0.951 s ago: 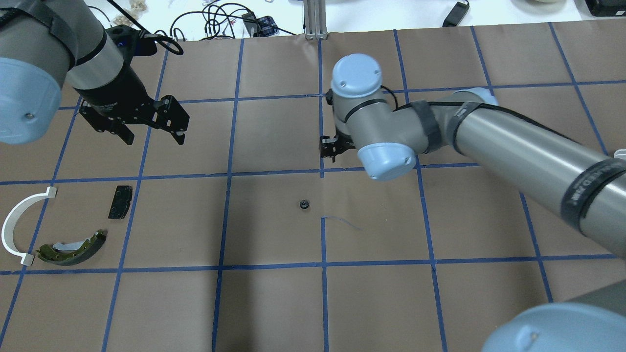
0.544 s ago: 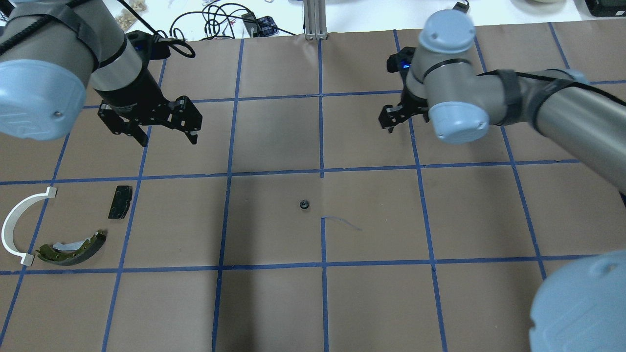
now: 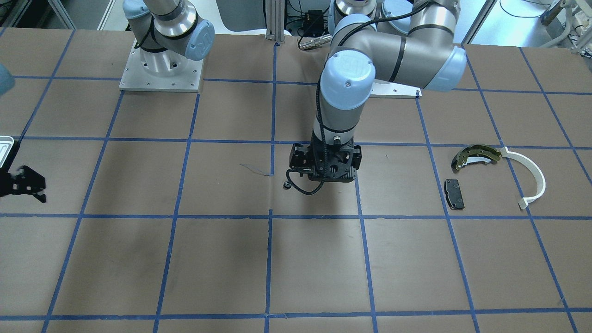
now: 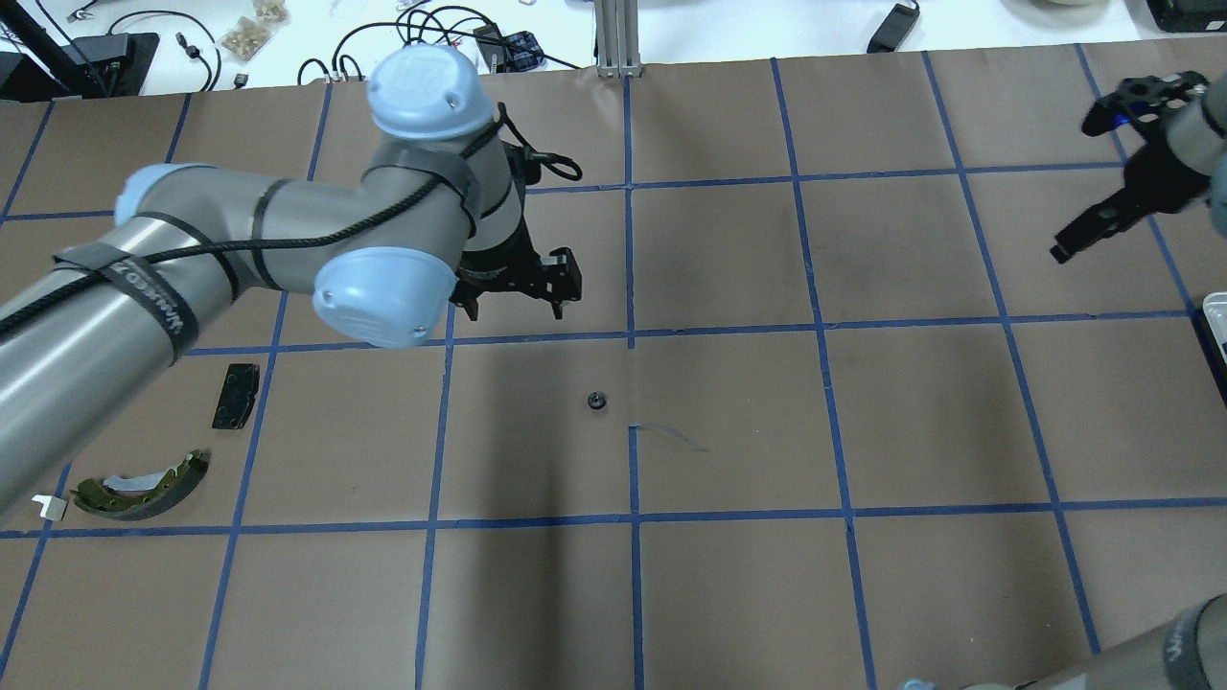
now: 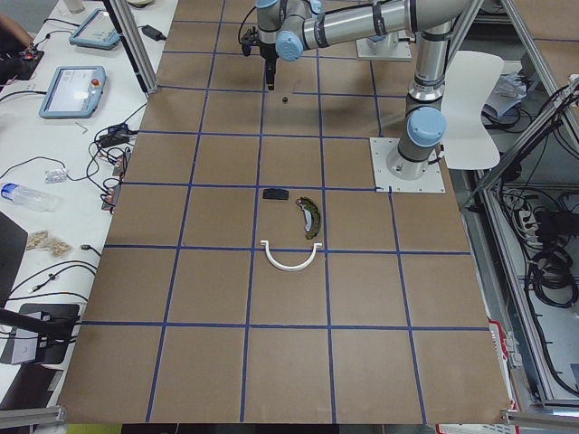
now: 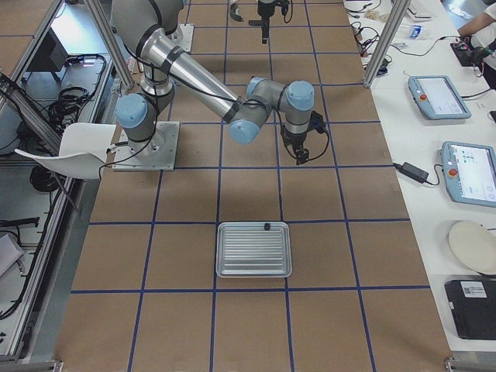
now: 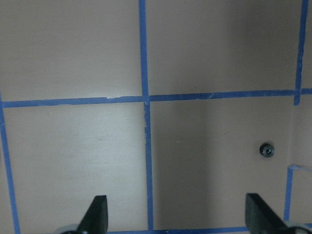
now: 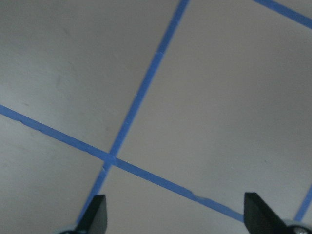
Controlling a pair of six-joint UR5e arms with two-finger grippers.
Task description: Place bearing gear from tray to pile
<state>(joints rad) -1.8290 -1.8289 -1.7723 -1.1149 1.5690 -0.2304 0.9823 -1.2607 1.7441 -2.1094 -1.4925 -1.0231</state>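
The bearing gear (image 4: 596,401) is a tiny dark ring lying alone on the brown paper near the table's middle, also seen as a gear (image 3: 287,185) (image 7: 266,150). My left gripper (image 4: 515,309) (image 7: 178,217) hovers open and empty, a little beyond and to the left of it. Over by the tray (image 6: 254,249) (image 4: 1215,316), my right gripper (image 4: 1078,240) (image 8: 175,217) is open and empty. The pile lies at the left: an olive brake shoe (image 4: 144,476), a black pad (image 4: 236,395) and a white arc strip (image 3: 527,178), the strip mostly hidden under my left arm in the overhead view.
A small dark item (image 6: 266,226) rests at the tray's far rim. Cables and small parts (image 4: 431,38) lie beyond the table's far edge. Both arm bases (image 3: 162,69) stand at the robot's side of the table.
My left arm has swung from the left side to the middle, close to the gear. The right arm has withdrawn to the right edge. The gear has not moved.
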